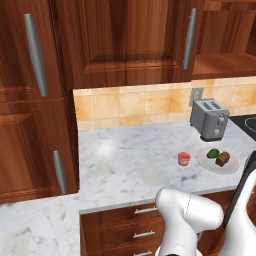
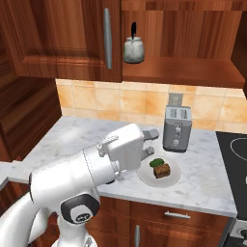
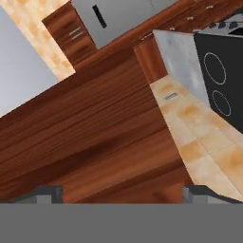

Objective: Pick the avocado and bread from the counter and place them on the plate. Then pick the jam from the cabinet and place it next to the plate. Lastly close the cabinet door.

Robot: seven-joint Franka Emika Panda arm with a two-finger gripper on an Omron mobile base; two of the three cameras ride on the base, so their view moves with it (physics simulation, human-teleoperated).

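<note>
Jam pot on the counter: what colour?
Red-pink jam pot, clearest in the left base view.

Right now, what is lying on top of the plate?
On the plate lie the avocado and the bread, side by side. The plate's surface around them is bare.

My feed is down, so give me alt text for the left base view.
On the marble counter a plate holds the avocado and the bread, with the red jam pot just left of it. A toaster stands behind, under the open cabinet compartment.
</note>
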